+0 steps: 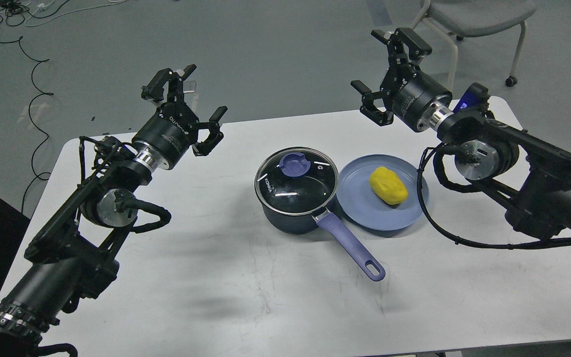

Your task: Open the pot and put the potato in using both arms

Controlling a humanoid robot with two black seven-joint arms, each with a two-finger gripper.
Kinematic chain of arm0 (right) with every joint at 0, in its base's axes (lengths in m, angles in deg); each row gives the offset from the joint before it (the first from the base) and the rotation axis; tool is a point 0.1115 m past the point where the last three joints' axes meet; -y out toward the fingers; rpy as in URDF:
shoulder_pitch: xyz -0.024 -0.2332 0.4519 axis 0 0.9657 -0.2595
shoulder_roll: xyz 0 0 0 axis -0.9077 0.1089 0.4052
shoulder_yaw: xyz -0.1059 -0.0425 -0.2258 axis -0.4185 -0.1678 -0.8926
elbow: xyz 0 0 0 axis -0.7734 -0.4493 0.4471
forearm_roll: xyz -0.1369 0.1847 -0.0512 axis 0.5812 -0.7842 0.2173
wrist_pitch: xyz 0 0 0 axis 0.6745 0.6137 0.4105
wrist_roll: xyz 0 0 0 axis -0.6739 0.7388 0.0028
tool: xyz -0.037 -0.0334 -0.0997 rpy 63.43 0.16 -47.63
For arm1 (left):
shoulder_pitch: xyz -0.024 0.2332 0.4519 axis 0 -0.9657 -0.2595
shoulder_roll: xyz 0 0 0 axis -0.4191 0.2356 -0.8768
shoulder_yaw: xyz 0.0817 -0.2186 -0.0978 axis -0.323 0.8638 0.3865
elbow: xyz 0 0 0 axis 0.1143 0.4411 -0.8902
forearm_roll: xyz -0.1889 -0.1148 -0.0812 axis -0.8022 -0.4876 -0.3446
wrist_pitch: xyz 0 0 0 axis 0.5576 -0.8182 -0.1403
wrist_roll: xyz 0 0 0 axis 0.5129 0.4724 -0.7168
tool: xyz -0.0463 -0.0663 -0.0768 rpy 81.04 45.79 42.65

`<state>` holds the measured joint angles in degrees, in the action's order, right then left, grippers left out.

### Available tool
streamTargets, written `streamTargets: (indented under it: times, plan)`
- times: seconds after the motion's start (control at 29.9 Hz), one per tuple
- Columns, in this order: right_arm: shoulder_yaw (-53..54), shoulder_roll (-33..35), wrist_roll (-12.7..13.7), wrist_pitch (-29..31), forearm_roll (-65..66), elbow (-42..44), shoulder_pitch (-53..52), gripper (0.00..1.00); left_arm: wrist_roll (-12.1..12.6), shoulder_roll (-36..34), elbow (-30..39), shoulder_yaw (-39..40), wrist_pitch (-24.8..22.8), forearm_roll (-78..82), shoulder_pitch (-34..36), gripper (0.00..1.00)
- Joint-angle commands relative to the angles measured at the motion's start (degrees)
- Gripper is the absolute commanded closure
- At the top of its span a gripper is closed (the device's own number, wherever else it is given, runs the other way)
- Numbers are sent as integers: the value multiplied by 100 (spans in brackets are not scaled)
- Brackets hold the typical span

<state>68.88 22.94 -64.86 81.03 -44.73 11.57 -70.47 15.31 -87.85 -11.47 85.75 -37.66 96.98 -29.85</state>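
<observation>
The dark navy pot [290, 218] stands mid-table under a glass lid [296, 181] with a purple knob [294, 164]. Its lavender handle [352, 248] points toward the front right. The yellow potato [388, 186] lies on a flat blue plate [360, 213] just right of the pot. My left gripper [186, 106] hovers above the table's far left, well left of the pot, fingers spread open and empty. Raised above the table's far right edge, beyond the plate, my right gripper [389, 69] is also open and holds nothing.
The white table [246, 297] has bare surface in front and to the left of the pot. A grey chair [479, 20] stands on the floor behind the right arm. Black cables [32, 74] trail over the floor at far left.
</observation>
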Motion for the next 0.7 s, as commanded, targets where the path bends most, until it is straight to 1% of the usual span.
streamTargets:
  times: [0.0,0.4,0.67]
  plan:
    - [0,3,0,10,7,-1,40,0,-1,15,-1,4,-1,-2,-4,2]
    - [0,82,-18,89,24,-62,93,0,-10,-2,-9,4,43,-2,-74,2]
    - [8,188,-18,98,24,-185,93,0,-1,147,-9,12,34,6,-215,2]
